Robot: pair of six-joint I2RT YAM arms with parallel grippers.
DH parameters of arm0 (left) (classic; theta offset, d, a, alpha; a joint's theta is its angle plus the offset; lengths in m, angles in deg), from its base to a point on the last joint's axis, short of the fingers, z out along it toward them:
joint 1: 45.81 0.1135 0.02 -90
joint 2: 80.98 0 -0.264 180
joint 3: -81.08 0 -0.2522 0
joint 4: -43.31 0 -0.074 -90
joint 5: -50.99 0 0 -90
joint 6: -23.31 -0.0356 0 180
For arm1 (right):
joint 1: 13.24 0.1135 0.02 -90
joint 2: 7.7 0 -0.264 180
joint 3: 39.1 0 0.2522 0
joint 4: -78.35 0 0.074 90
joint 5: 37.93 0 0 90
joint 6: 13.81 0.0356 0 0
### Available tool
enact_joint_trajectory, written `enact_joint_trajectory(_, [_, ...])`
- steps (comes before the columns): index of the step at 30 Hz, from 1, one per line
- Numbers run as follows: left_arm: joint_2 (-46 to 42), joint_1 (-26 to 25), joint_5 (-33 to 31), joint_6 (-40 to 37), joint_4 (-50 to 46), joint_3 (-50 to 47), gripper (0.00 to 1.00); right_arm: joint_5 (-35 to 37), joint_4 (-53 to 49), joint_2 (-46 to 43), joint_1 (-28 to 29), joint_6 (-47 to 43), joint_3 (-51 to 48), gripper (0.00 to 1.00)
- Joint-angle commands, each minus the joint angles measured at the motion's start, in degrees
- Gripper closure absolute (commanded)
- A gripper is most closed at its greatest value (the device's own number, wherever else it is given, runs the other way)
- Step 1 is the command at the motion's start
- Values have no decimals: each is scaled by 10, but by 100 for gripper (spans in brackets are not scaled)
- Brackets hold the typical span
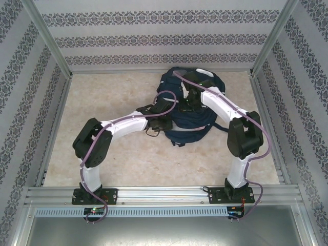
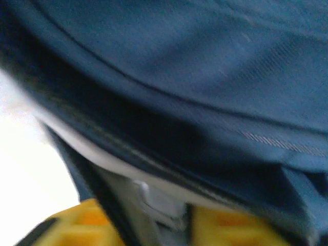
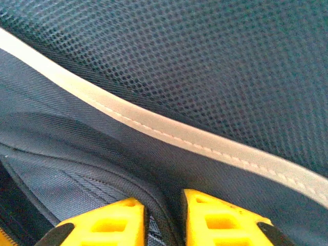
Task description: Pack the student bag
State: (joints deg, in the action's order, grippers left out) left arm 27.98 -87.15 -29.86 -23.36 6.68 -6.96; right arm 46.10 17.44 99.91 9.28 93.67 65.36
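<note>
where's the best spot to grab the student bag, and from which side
Probably the raised piped seam on the student bag, from above, a finger either side: it stands up as a narrow ridge, while the broad panels lie flat and offer nothing to pinch.

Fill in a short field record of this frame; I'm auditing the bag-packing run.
scene: student bag lying on the table, both arms reaching onto it
left gripper: at the bag's near-left edge, jaws apart, bag fabric between them; grip unclear, view blurred
right gripper: over the bag's middle, jaws either side of a raised seam; grip unclear
bag detail: mesh panel above a pale stripe
</note>
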Motion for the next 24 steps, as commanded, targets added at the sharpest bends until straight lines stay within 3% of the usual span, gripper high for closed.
enact_joint_trajectory(1, [-7,-23,71,-20,-35,19,40,39,81,-40,-7,25,-24,68])
enact_joint_trajectory(3, [-24,-20,52,-34,-61,18,37,35,82,-59,-8,30,-42,61])
enact_joint_trajectory(7, [-75,-5,14,-56,-104,-5,34,10,88,-93,-4,59,-67,59])
enact_joint_trajectory(13, [-167,81,-13,-69,-111,-61,34,-14,113,-81,58,102,-58,59])
enact_joint_trajectory(19, [-162,177,12,-77,-102,-57,34,-20,117,-2,128,132,-11,61])
enact_joint_trajectory(24, [-137,188,37,-80,-97,-48,34,18,106,4,137,132,-50,61])
